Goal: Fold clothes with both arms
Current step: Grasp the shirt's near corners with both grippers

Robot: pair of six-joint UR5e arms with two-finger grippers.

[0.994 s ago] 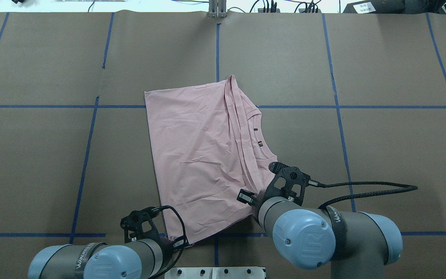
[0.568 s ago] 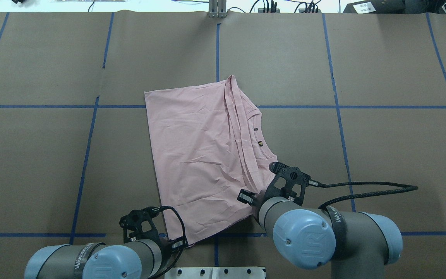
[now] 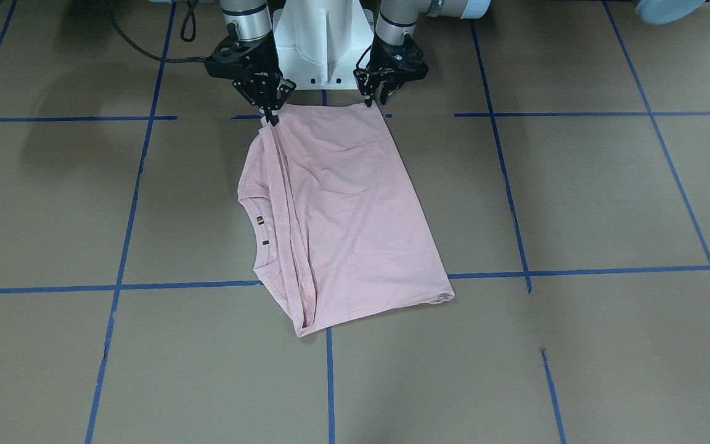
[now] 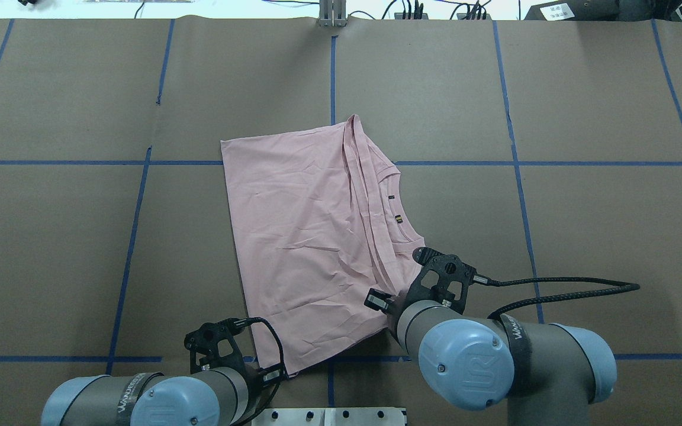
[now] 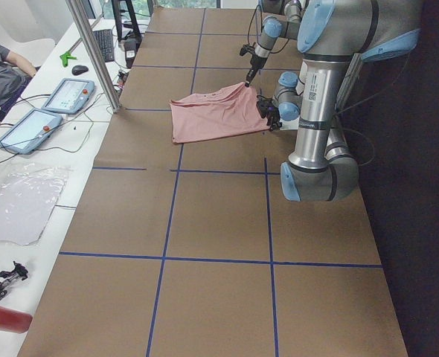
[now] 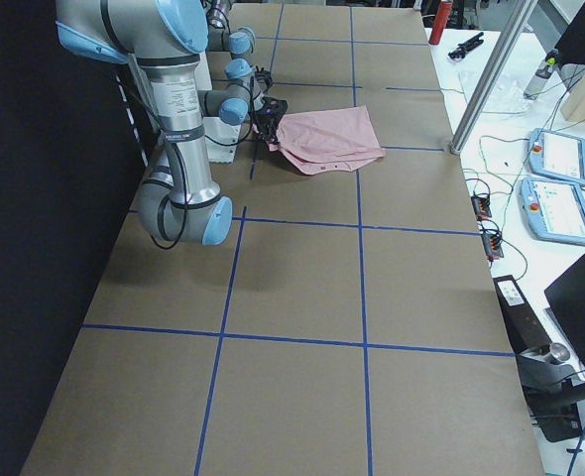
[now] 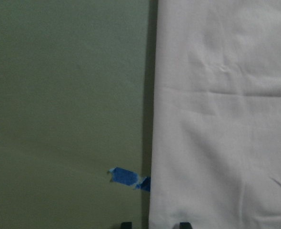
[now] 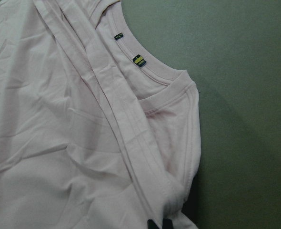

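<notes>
The pale pink T-shirt (image 4: 305, 236) lies folded on the brown table, collar (image 8: 169, 78) toward my right side; its Snoopy print is hidden. It also shows in the front view (image 3: 349, 209). My right gripper (image 3: 270, 118) is at the shirt's near right corner, its fingertips (image 8: 152, 223) close together on a fold of pink fabric. My left gripper (image 3: 376, 102) is low at the near left corner, with its fingertips (image 7: 126, 224) apart and the shirt's side edge (image 7: 152, 143) between them. In the overhead view both wrists cover the fingers.
The white pedestal base (image 3: 321, 43) stands just behind the shirt's near edge. Blue tape lines (image 4: 332, 77) grid the table. An aluminium post (image 5: 93, 52) and a side bench with tablets (image 5: 67, 93) stand at the far side, with a seated person (image 5: 0, 71).
Almost nothing: both wrists have shifted by a few pixels at the shirt's near corners. The shirt lies as before.
</notes>
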